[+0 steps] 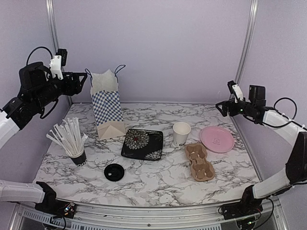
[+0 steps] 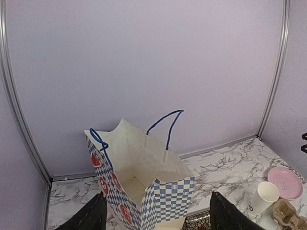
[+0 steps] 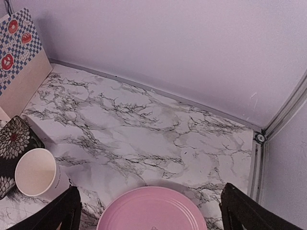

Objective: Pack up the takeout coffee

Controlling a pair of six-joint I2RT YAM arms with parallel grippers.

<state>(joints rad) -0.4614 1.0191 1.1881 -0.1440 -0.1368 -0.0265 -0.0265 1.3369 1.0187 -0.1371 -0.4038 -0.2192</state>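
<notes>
My left gripper (image 1: 80, 82) has its jaws standing well apart, closed on nothing and touching nothing. It hangs in the air far to the left of and behind the flowered black plate (image 1: 142, 143). My right gripper (image 1: 221, 108) has its jaws spread as wide as they go, also empty. It hangs high, far to the right of and behind that plate.

By count there is one white paper cup (image 1: 181, 133) and one round black lid (image 1: 114, 172). There is also one checkered paper bag (image 1: 106, 103), one black cup of straws (image 1: 76, 155), one pink plate (image 1: 217, 139) and one cardboard cup carrier (image 1: 199, 161). The flowered plate is the only one of its kind. The straws are many and white; I cannot count them.

The white cup stands upright and open-topped just right of the flowered plate, not touching it. Its lid lies flat on the marble table (image 1: 158, 184), in front of the plate's left corner and apart from the cup. Both are well away from either pair of jaws, lower and nearer the middle.

In my right wrist view the cup sits low at the left, beside one of my fingers (image 3: 62, 211). In my left wrist view it shows small at the lower right, beyond the bag's open mouth.

The bag stands behind the plate to its left. The straw cup is left of the plate. The carrier is to its right and slightly nearer, and the pink plate is to the right, beyond the cup.
</notes>
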